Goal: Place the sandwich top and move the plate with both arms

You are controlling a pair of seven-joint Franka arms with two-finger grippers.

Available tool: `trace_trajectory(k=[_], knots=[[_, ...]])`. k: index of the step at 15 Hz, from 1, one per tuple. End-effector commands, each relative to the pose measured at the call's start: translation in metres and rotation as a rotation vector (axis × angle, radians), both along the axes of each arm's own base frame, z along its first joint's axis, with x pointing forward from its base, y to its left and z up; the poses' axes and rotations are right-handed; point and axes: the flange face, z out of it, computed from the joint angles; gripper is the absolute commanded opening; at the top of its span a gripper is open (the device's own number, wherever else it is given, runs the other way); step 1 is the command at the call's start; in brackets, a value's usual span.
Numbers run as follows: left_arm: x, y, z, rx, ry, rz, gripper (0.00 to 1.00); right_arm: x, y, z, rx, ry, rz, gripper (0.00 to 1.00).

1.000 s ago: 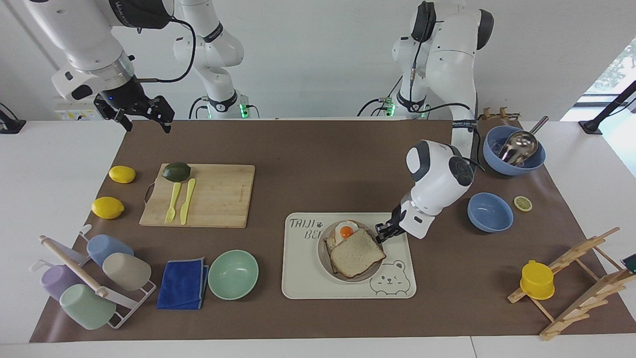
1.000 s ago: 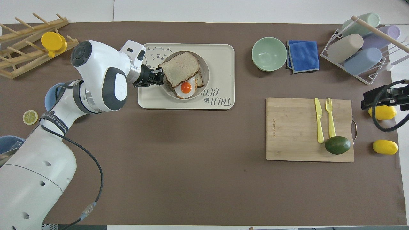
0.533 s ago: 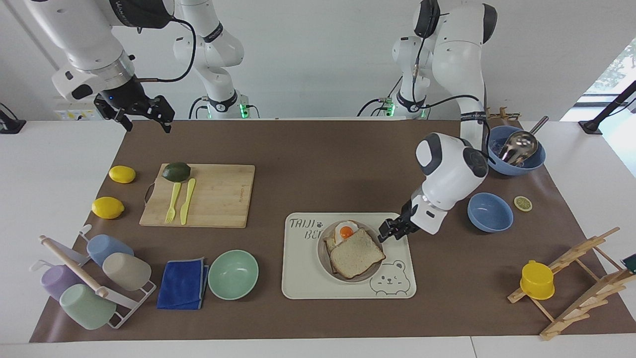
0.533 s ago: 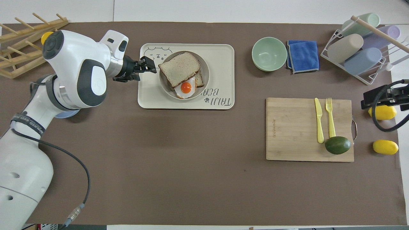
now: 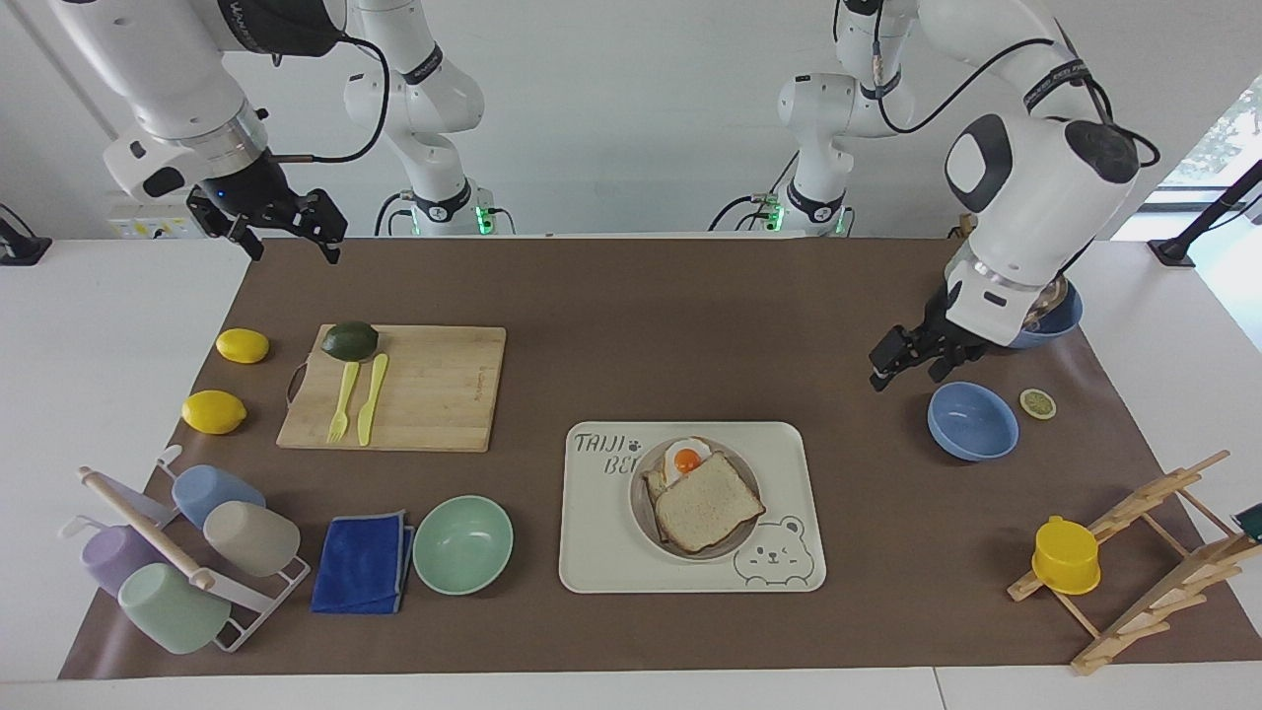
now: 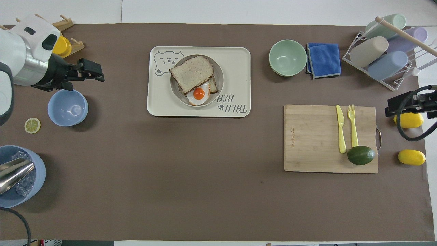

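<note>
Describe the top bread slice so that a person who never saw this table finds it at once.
Find the large cream rectangular tray with a bear drawing; on it stands a small round pinkish-grey plate. The squarish speckled wholegrain slice with a brown crust lies uppermost there, partly covering a paler slice that carries a fried egg.

The sandwich top [image 5: 708,513], a speckled brown-crusted slice, lies flat and askew on the egg slice, covering its 6 o'clock part, on the round pinkish-grey plate [image 5: 641,513] holding the sandwich.
</note>
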Motion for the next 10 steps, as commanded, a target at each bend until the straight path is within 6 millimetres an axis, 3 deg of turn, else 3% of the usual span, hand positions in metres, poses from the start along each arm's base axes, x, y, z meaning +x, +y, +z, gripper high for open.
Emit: trace_trajectory(k=[1,3,6,10], knots=[[-0.035,0.022,0.038,0.041,0.034,-0.008,1.00,-0.003,0.000,0.005,0.014,-0.007,0.020,1.00],[-0.057,0.026,0.059,0.044,0.057,-0.039,1.00,-0.003,0.000,0.005,0.015,-0.007,0.020,1.00],[-0.082,0.023,0.074,0.101,0.107,-0.104,1.00,-0.003,0.000,0.005,0.018,-0.007,0.020,1.00],[-0.097,0.018,0.064,0.112,0.191,-0.194,1.00,-0.003,0.000,0.004,0.023,-0.008,0.018,1.00]])
